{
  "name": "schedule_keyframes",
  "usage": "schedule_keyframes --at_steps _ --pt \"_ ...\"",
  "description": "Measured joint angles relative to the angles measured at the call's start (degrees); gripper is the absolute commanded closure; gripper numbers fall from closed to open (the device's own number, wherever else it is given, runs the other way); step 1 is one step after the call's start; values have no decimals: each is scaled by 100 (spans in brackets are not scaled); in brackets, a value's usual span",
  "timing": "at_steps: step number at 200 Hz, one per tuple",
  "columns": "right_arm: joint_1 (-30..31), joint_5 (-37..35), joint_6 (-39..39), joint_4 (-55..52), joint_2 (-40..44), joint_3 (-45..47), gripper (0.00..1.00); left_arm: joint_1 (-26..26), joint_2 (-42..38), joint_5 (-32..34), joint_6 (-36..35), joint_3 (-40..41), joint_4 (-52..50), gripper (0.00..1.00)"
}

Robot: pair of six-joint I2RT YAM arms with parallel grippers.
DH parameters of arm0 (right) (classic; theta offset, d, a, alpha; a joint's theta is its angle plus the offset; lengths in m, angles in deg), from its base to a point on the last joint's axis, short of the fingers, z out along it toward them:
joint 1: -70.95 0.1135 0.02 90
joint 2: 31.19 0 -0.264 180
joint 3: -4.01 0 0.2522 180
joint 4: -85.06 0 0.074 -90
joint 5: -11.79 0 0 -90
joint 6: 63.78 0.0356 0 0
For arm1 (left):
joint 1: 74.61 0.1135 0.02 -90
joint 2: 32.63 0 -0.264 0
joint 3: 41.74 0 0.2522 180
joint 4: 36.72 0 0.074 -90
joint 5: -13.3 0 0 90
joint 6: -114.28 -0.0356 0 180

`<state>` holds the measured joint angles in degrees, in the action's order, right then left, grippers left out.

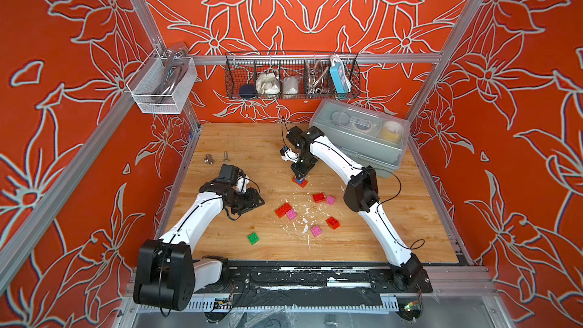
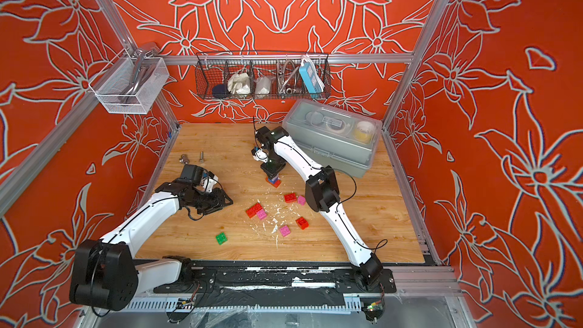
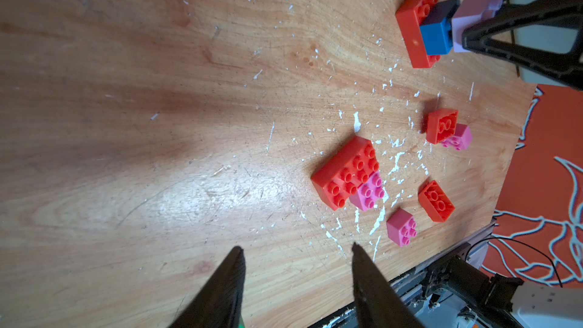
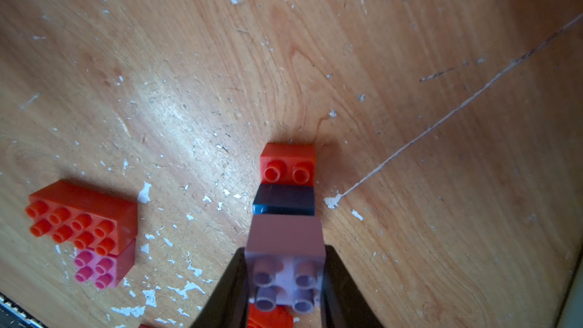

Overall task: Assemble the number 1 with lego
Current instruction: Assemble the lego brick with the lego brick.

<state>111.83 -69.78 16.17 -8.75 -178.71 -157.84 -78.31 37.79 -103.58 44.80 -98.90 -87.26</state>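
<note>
Pinching the lilac brick [image 4: 285, 235] is the right hand [image 4: 285, 250]; left hand [image 3: 296, 247] stands spread.

We see our left gripper [image 3: 296, 254] with its jaws spread over the bare wooden table [image 3: 126, 121], gripping nothing. Beyond it, a long red brick [image 3: 344, 175] touches a pink brick [image 3: 367, 192]. A square red brick [image 3: 441, 126] overlaps a half-hidden pink brick [image 3: 460, 138]. A lone red brick [image 3: 437, 201] and a lone pink brick [image 3: 401, 227] lie near them among white flecks [image 3: 396, 160]. Farther off, the right gripper [image 3: 484, 15] clamps a lilac brick [image 3: 470, 17], which is stacked on a blue brick [image 3: 437, 36] and a red base brick [image 3: 411, 26].
</note>
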Motion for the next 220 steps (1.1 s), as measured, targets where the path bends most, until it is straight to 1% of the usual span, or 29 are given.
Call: schedule_keyframes --at_steps 34,68,96,137,155,167,189,202,209,220 --pt "308 -651 15 -162 -111 -219 73 0 2 2 -13 -2 0 46" --pt "457 -1174 59 -247 -254 -378 72 0 7 2 -13 -2 -2 46" --pt "404 -1298 140 -352 -367 -614 73 0 7 15 -13 0 -2 46" --pt "203 -1449 219 -334 -378 -634 75 0 13 42 -11 0 0 46" --pt "153 -1436 297 -323 -387 -634 74 0 13 83 -11 0 -2 46" --pt "146 -1416 376 -323 -389 -634 67 0 7 109 -13 0 -4 46" --pt "140 -1373 590 -306 -374 -612 49 0 -55 131 -13 -2 -11 44" --pt "140 -1255 765 -179 -337 -396 39 0 -92 131 -9 -2 -26 43" --pt "140 -1213 859 -127 -313 -240 36 0 -101 131 -4 -11 -44 42" --pt "140 -1152 1008 -44 -208 24 33 0 -114 144 9 -46 -81 41"
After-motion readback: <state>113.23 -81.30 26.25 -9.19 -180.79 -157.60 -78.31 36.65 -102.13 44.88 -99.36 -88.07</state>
